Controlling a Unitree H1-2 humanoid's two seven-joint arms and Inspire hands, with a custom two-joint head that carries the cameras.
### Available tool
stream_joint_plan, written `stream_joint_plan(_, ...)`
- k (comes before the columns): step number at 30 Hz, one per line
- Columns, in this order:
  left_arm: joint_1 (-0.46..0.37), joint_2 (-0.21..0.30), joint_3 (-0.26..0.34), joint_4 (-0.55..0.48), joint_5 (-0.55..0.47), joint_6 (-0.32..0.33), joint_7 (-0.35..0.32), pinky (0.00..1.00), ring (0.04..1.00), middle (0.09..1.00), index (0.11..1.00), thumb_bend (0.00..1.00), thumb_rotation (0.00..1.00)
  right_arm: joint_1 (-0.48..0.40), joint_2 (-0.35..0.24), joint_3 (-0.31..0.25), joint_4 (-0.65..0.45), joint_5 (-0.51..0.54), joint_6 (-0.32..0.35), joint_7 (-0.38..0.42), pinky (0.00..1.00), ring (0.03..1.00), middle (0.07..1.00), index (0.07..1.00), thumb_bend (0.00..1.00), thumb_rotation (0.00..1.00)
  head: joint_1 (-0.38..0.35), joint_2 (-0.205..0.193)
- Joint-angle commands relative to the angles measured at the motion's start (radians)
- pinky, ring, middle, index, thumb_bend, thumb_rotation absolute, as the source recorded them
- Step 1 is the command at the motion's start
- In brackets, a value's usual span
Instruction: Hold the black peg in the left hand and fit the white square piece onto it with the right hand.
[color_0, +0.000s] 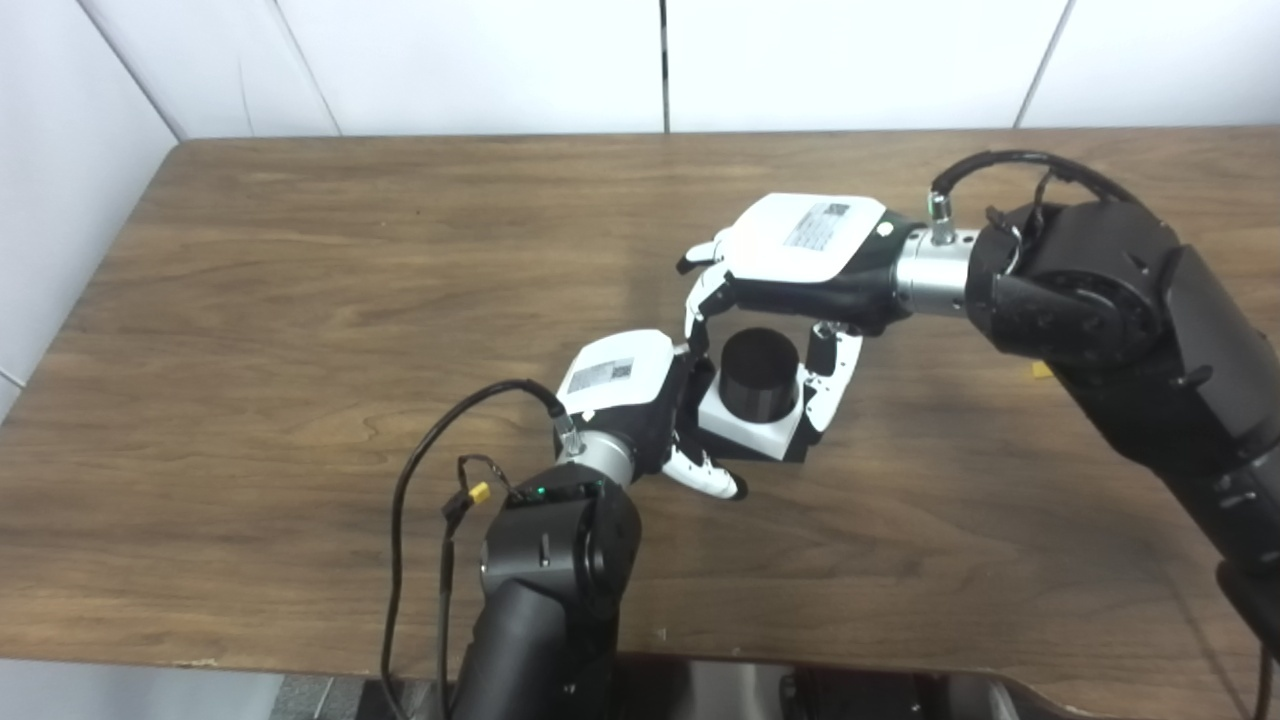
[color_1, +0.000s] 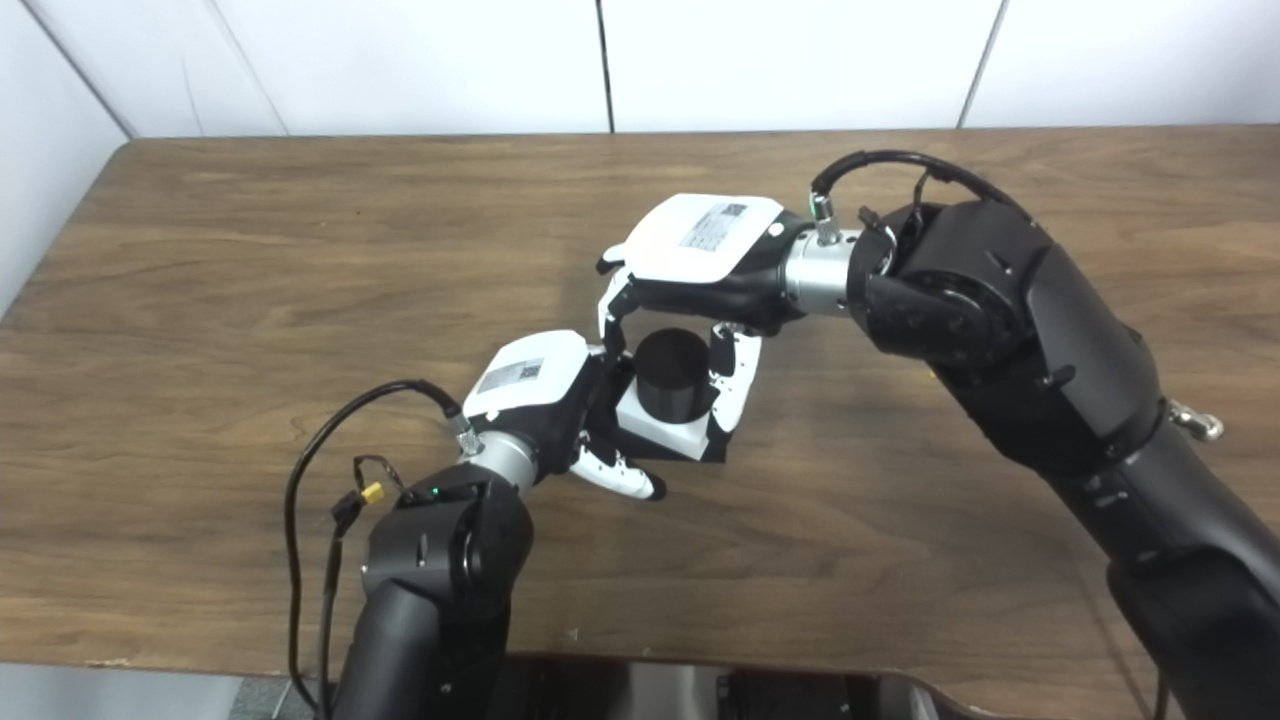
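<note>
- Two hands meet near the middle of the table (color_0: 300, 300), both on the same assembly.
- Peg (color_0: 760, 372): a black cylinder standing upright on a black base whose edge shows under the white piece; it rises through the piece's hole.
- White piece (color_0: 752, 422): a square block already around the peg, low on it, seemingly seated on or close to the base. Whether it is fully down, I cannot tell.
- Left hand (color_0: 640, 400): pressed against the assembly's left side with its fingers curled toward the base; it looks closed on the peg's base, though the contact itself is hidden behind the palm.
- Right hand (color_0: 790, 270): arched over the peg from above, fingers (color_0: 835, 385) down the right side of the white piece and others at the far-left corner, so it is gripping the piece.
- By my reading, the fit is nearly or wholly done; what remains is pressing home and letting go.
- Risks from here:
  - If the piece sits slightly tilted, pushing down could jam it on the peg.
  - Opening the right hand unevenly could drag the piece back up or twist it.
  - A loose left hold would let the whole assembly slide across the table under the push.
  - Fingers of both hands are crowded at the far-left corner and could catch on each other.
</note>
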Motion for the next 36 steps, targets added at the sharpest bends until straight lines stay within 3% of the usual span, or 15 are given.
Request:
stream_joint_plan(1, -0.019, -0.132, 0.009, 0.019, 0.012, 0.012, -0.075, 1.00, 0.948, 0.878, 0.815, 1.00, 0.24, -0.057, 0.006, -0.029, 0.001, -0.003, 0.005, -0.033, 0.91, 0.940, 0.792, 0.694, 1.00, 0.27, 0.001, 0.001)
stream_joint_plan(8, -0.010, -0.121, 0.016, 0.000, 0.006, 0.012, -0.069, 1.00, 0.932, 0.861, 0.838, 1.00, 0.25, -0.057, 0.012, -0.044, 0.008, -0.023, 0.011, -0.042, 0.91, 0.939, 0.796, 0.690, 1.00, 0.28, -0.002, -0.005)
stream_joint_plan(13, 0.005, -0.133, 0.051, -0.018, -0.019, 0.013, -0.006, 1.00, 0.943, 0.891, 0.904, 1.00, 0.25, -0.065, 0.017, -0.060, 0.013, -0.027, 0.028, -0.036, 0.93, 0.950, 0.807, 0.701, 1.00, 0.30, -0.003, -0.012)
stream_joint_plan(18, 0.024, -0.102, 0.070, -0.006, -0.217, -0.007, 0.265, 0.93, 0.933, 0.929, 0.950, 1.00, 0.25, -0.078, 0.012, -0.071, 0.000, -0.023, 0.092, 0.002, 0.96, 0.977, 0.854, 0.774, 1.00, 0.29, -0.002, -0.020)
stream_joint_plan(21, 0.013, -0.071, 0.069, -0.004, -0.275, -0.015, 0.340, 0.90, 0.954, 0.959, 0.969, 1.00, 0.29, -0.079, 0.007, -0.075, -0.009, -0.037, 0.123, 0.006, 0.97, 0.995, 0.895, 0.859, 1.00, 0.27, -0.005, -0.024)
stream_joint_plan(24, -0.009, -0.046, 0.078, -0.035, -0.292, 0.003, 0.317, 0.88, 0.959, 0.962, 0.975, 1.00, 0.31, -0.094, -0.009, -0.065, -0.026, -0.085, 0.168, 0.049, 0.99, 1.000, 0.950, 0.975, 1.00, 0.31, -0.009, -0.026)
stream_joint_plan(29, -0.035, -0.020, 0.126, -0.118, -0.298, 0.011, 0.215, 0.91, 0.977, 0.977, 0.991, 1.00, 0.33, -0.112, -0.027, -0.069, -0.026, -0.096, 0.211, 0.096, 0.97, 1.000, 0.983, 1.000, 1.00, 0.34, -0.005, -0.031)
stream_joint_plan(32, -0.056, 0.000, 0.170, -0.170, -0.302, 0.012, 0.138, 0.92, 0.987, 0.987, 0.999, 1.00, 0.34, -0.119, -0.042, -0.078, -0.023, -0.084, 0.233, 0.117, 0.96, 1.000, 0.996, 1.000, 1.00, 0.35, -0.006, -0.032)
stream_joint_plan(36, -0.084, 0.021, 0.280, -0.246, -0.326, 0.013, -0.034, 0.85, 0.967, 0.986, 1.000, 1.00, 0.39, -0.138, -0.070, -0.081, -0.017, -0.075, 0.294, 0.184, 0.96, 1.000, 1.000, 1.000, 1.00, 0.40, -0.013, -0.041)
